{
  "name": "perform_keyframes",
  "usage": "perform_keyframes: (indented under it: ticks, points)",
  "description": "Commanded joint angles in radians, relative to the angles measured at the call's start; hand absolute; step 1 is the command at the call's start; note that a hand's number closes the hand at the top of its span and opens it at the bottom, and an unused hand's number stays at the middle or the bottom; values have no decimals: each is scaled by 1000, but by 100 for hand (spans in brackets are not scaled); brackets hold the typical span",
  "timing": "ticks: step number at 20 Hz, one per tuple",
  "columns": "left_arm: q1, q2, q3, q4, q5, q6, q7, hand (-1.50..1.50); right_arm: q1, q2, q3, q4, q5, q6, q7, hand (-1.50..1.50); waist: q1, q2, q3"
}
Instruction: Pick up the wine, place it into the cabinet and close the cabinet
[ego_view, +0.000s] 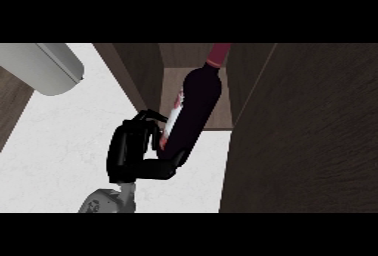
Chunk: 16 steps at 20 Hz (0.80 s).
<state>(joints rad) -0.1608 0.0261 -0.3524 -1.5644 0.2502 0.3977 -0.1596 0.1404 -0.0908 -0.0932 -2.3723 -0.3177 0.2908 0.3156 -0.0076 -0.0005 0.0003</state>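
Grey rounded appliance (46, 67) is sitting at the far left corner of the white bench (59, 145), nothing near it. Moving right, one black hand (136, 152) on a grey forearm is coming up from the lower edge around the middle of the view. Only one hand is showing and I'm reading it as the right one, but that's a judgement. The other hand is out of view.

The hand is curling round the lower body of the wine bottle (193, 107), fingers wrapping the left side and thumb tucking under near the base. So it is holding the wine, not open.

The bottle is tilting, base down by the hand, neck pointing up and right, red capsule reaching into the cabinet opening (193, 95). The body is hanging over the cabinet's front edge, partly inside. Whether it is touching the cabinet floor, can't tell.

Further right, the dark wood cabinet door (303, 135) is standing open, filling the right side of the view.

Handling call: the bottle is likely glass, so rigid, heavy for its size, smooth and slippery, breakable on a knock. Weight is sitting low in the body, so the grip on the lower body makes sense; the neck is too thin and long a lever. The label area may be giving a bit more friction than bare glass. Door edge and cabinet side wall are close, so clipping the neck is the risk.
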Motion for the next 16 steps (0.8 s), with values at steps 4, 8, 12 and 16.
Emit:
perform_keyframes:
  ticks: [4, 8, 12, 16]
  points:
    - [-96, -25, -95, 57, -80, 193, 35, 150, 70, 21, -25, -79, -43, 25, -14, -150, -2, -1, 0]
    - [-223, -26, -90, 193, -92, 220, 64, 150, -1, 8, -21, -46, -28, 5, 15, -150, -2, 0, 0]
    - [-291, -26, -89, 399, 31, 214, -80, 150, -35, -56, -118, -49, -144, 12, 71, -150, -7, 1, -1]
    - [-281, -26, -73, 417, 5, 217, -86, 150, -41, -30, -115, 8, -127, 37, 5, -150, 0, 0, 0]
